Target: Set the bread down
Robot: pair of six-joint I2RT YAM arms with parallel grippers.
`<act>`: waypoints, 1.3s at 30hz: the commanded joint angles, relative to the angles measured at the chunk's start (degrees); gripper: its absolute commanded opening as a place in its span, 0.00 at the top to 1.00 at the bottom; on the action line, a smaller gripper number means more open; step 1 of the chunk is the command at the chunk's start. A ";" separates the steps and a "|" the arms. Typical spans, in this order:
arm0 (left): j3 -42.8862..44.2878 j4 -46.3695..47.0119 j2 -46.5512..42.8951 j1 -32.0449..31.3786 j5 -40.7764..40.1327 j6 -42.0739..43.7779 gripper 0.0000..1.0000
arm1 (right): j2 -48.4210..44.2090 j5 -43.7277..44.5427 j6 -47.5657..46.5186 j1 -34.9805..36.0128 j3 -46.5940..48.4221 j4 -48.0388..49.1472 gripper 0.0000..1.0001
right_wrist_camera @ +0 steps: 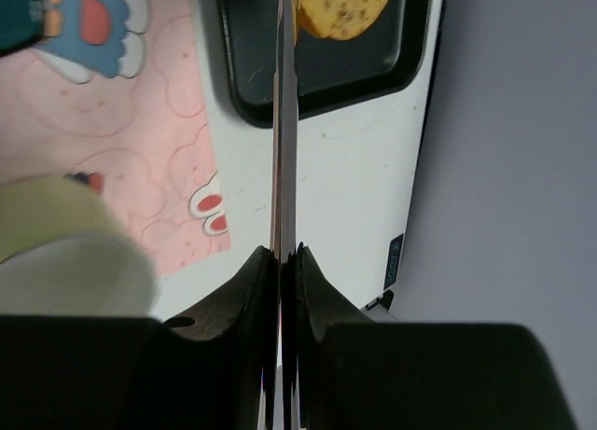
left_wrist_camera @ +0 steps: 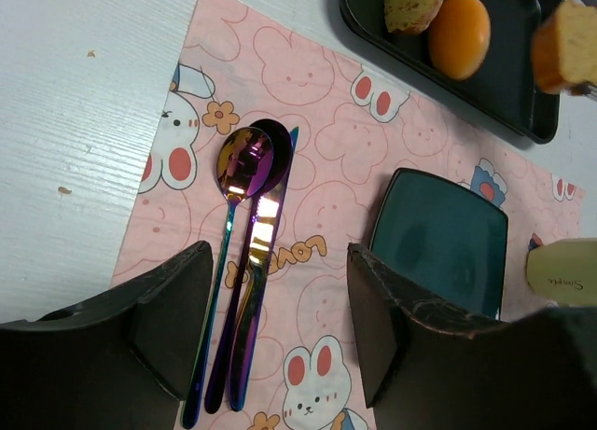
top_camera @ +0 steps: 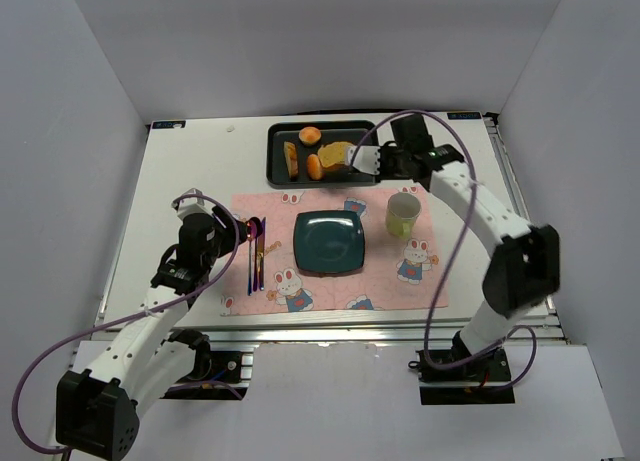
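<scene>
Left claw (left_wrist_camera: 280, 267) held wide open, empty, over cutlery (left_wrist_camera: 252, 234), right claw (top_camera: 360, 159) pressed shut on metal tongs at bread slice (top_camera: 337, 153) in far tray (top_camera: 272, 156), grip unclear

- The top camera is looking down from high behind the near edge, taking in the whole table (top_camera: 190, 161).
- The left wrist camera is hanging close over the pink placemat (left_wrist_camera: 308, 94), facing the black tray (left_wrist_camera: 511, 85).
- The right wrist camera is sitting seemingly higher, sharing that tray with both other views.

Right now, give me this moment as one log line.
left fingers: open, by cutlery | right fingers: shut on tongs, tongs at toast slice in tray | plate: bare
</scene>
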 commanded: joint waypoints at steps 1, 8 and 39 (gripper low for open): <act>1.22 0.37 -0.74 0.38 -0.64 -0.22 0.31 | -12.14 -4.86 -0.66 1.22 -6.40 -2.67 0.95; 1.57 1.16 0.49 0.38 -0.03 -0.04 0.31 | -22.02 -7.94 0.40 3.94 -20.90 -8.04 0.87; 2.54 1.07 -0.13 0.38 0.15 -0.13 0.31 | -9.04 -10.94 41.84 4.13 -0.55 -1.02 0.64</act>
